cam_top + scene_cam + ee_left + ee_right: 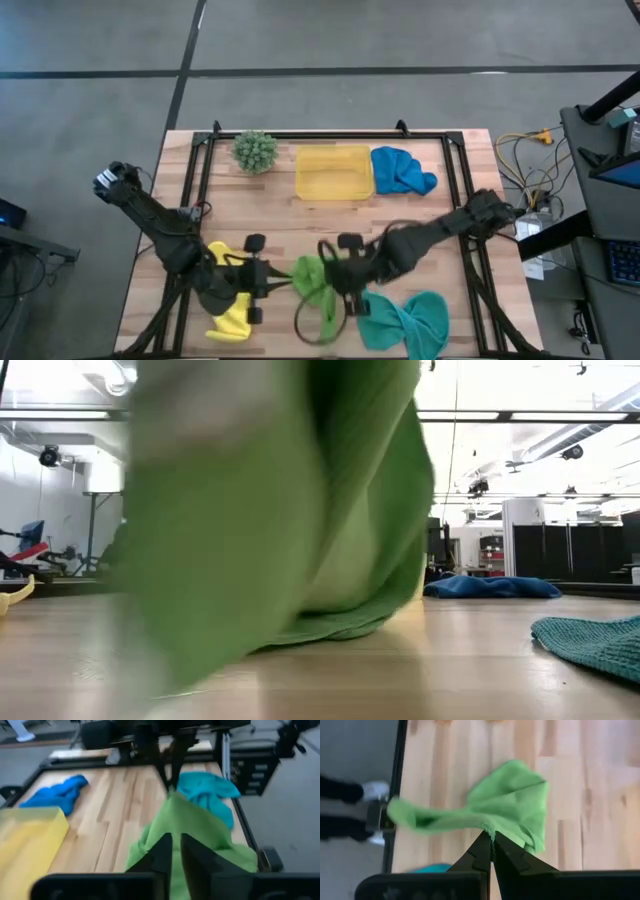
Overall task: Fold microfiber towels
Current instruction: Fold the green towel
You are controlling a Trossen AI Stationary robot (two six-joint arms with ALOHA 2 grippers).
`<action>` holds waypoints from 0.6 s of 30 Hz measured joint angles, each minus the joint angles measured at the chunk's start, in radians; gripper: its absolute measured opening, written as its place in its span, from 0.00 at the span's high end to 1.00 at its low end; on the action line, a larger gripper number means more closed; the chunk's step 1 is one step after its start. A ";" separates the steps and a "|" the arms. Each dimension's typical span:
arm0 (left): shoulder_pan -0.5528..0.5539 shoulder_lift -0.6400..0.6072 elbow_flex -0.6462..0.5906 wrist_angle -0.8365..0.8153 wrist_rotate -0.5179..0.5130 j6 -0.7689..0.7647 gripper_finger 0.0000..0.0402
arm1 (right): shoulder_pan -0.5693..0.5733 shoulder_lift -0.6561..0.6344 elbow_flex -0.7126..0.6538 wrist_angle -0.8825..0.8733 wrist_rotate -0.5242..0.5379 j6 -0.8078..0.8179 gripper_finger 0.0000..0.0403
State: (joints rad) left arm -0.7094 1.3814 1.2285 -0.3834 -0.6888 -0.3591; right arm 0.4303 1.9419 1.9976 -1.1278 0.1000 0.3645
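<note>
Only the right gripper [335,272] pinches the lime green towel [312,282], bottom middle; no towel looks folded.

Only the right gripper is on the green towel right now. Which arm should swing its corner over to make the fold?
Right, probably. The right gripper pinches an edge of the lime green towel lifted off the table. The left gripper is empty beside the yellow towel, so it is free for anchoring.
</note>
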 joint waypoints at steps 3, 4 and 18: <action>0.035 0.037 0.000 0.078 -0.002 0.006 0.78 | -0.043 -0.038 0.004 0.001 0.000 0.040 0.98; 0.043 0.048 0.000 0.087 -0.003 0.002 0.74 | -0.055 -0.050 0.007 0.004 0.005 0.056 0.98; 0.150 0.105 0.000 0.211 -0.007 -0.100 0.49 | -0.146 -0.093 0.037 -0.025 0.088 0.181 0.98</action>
State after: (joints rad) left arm -0.5595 1.4864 1.2282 -0.1724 -0.6958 -0.4591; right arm 0.2844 1.8492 2.0342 -1.1530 0.1884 0.5459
